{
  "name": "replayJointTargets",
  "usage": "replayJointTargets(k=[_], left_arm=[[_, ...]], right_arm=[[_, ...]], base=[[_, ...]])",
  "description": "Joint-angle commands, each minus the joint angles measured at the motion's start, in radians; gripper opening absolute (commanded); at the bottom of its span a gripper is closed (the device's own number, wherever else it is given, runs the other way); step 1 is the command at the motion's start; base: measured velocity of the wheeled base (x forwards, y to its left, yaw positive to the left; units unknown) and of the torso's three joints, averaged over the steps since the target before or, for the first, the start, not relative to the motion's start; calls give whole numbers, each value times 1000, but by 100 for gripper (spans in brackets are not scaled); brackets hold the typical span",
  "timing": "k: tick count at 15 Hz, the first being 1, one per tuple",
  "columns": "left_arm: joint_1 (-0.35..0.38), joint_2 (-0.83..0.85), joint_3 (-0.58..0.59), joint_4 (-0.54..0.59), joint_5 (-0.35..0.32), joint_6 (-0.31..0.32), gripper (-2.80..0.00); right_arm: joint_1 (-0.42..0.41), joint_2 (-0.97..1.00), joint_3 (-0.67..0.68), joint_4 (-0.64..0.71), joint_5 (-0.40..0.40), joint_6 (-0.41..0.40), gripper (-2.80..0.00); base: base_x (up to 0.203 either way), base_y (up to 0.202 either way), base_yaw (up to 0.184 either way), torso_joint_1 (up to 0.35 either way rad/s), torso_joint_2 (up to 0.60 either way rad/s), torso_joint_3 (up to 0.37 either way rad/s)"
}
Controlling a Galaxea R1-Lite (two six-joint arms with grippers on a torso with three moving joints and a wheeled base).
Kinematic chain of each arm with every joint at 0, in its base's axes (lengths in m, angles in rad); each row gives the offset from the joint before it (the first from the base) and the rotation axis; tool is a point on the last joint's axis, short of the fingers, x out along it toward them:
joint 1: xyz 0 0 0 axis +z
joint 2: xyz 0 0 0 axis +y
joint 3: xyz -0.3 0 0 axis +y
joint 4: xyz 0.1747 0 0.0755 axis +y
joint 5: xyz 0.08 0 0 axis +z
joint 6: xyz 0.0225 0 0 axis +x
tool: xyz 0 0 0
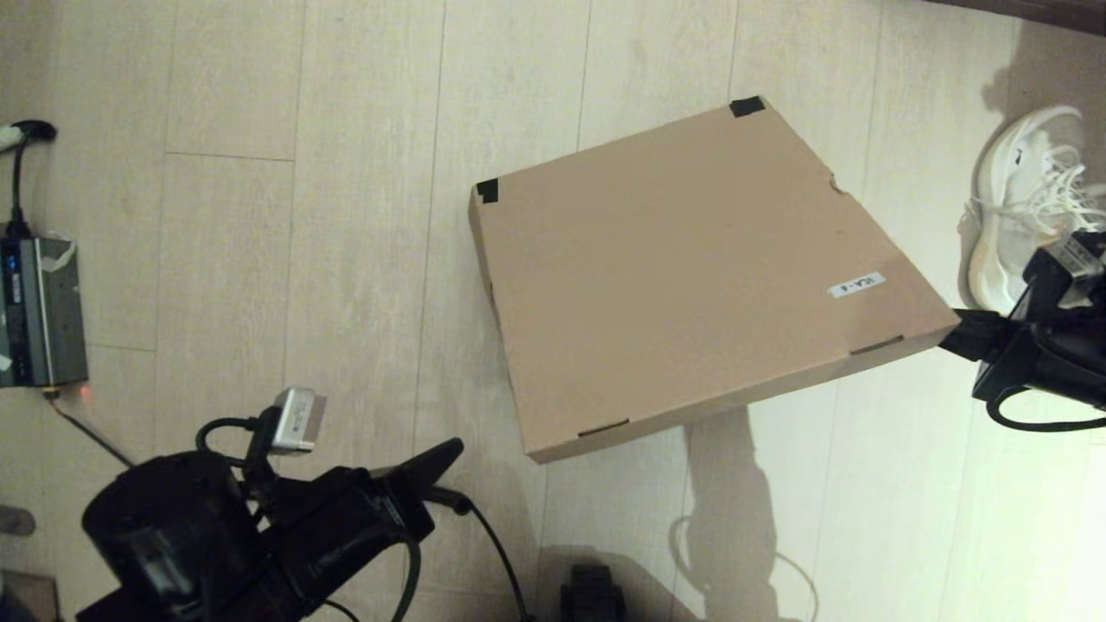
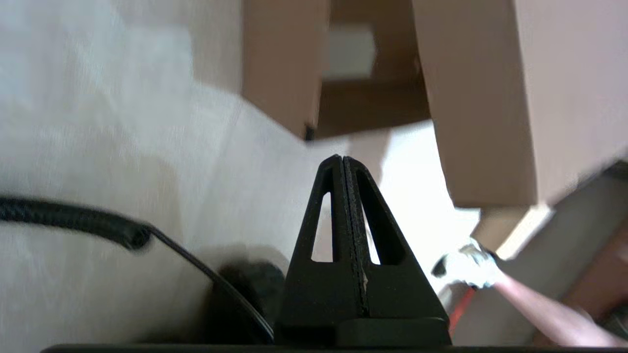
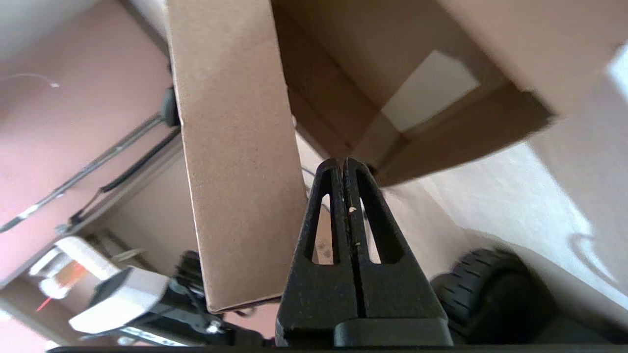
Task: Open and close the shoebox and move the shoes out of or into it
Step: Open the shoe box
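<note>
Both grippers were matte black. The left gripper (image 2: 343, 162) had two triangular black fingers (image 2: 319, 220), each with a long slot cut through, their ribbed inner faces pressed together. Behind it a silver camera block (image 1: 294, 421) sat on the wrist, with black cable (image 1: 492, 536) looping alongside. The right gripper (image 3: 343, 164) matched it, its fingers flecked white at the seam.

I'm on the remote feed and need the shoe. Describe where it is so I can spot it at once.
Start from the big brown shoebox above the pale wood floor. Look past its right-hand edge, to the far right of the head view, just above the right pincer. The shoe is the only white thing there, chunky-soled with loose white laces.
</note>
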Motion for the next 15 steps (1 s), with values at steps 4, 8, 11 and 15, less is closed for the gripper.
replayJointTargets(k=[4,8,11,15], left_arm=[[-87,16,-62,-8,6,-115,-280],[-136,122,-103,-8,65,-128,-280],[-153,128,-130,-8,74,-128,-280],[-139,150,-268,-8,84,-124,-280]], right_arm=[[21,-33,-70,1,1,55,-280],[43,-36,-134,50,-4,56,-280],[51,-36,-160,70,-4,56,-280],[56,-39,-163,70,-5,56,-280]], base=[[0,0,0,0,0,0],[0,0,0,0,0,0],[0,0,0,0,0,0],[0,0,0,0,0,0]])
